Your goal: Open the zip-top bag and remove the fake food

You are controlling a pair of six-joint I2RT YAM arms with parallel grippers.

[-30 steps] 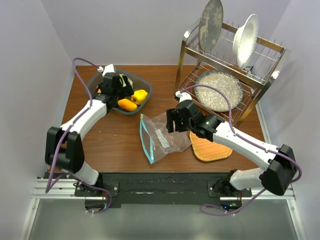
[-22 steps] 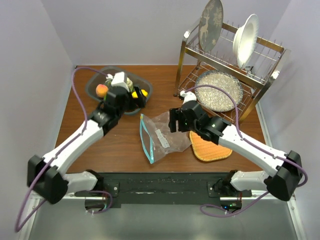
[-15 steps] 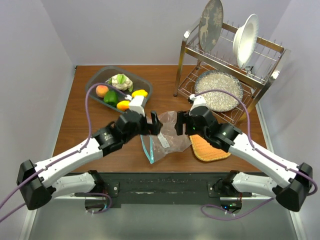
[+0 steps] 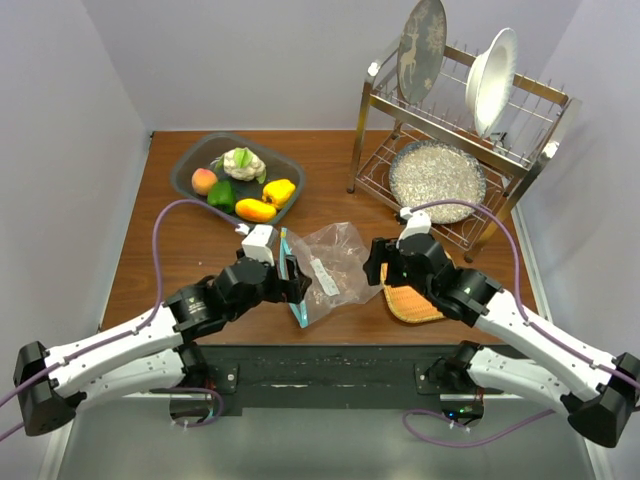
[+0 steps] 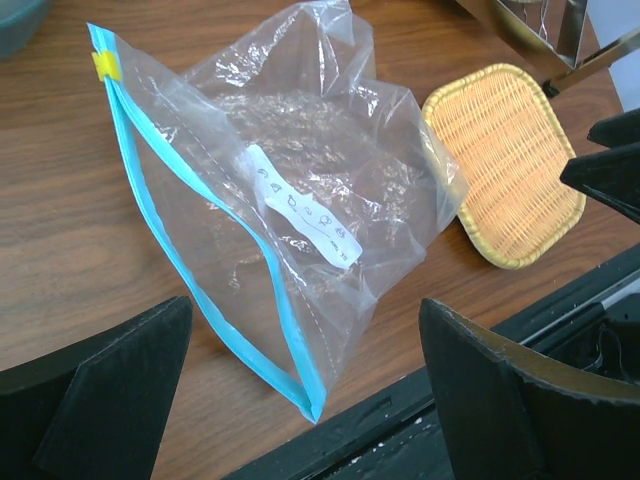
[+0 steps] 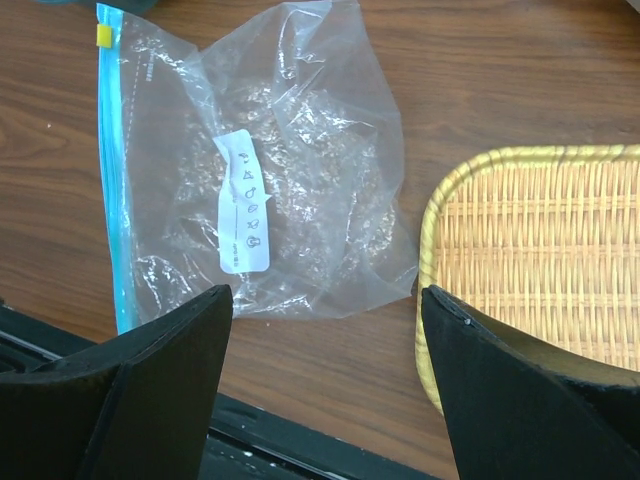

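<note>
— Where does the zip-top bag (image 4: 335,262) lie now?

— It lies flat and crinkled on the wooden table (image 4: 200,255). Its teal zip strip (image 6: 113,170) is on the side toward the left arm. A small yellow slider (image 6: 103,36) sits at the far end of the strip, and a white label (image 6: 244,215) is in the middle of the bag. In the left wrist view the two halves of the strip seem parted along their middle part.

— And the fake food (image 4: 240,185)?

— All the pieces are in a gray tray (image 4: 195,152), behind the bag and to its left, close to its far left corner. There are a peach (image 4: 204,181), a cauliflower (image 4: 243,161), a green piece (image 4: 222,194), a yellow bell pepper (image 4: 279,191) and an orange piece (image 4: 255,210).

— How does the left gripper (image 5: 305,310) stand?

— It hovers over the strip edge of the bag, toward the near end of it. Its two fingers stand wide apart.

— And the right gripper (image 6: 325,295)?

— It hangs above the opposite edge of the bag. There a woven mat (image 6: 530,260) lies just beside the bag; whether the two touch, one cannot tell. The fingers of this gripper are spread wide also.

— Is there something more near the bag?

— A metal dish rack (image 4: 378,165) with plates stands behind the bag and to its right, well apart.
</note>
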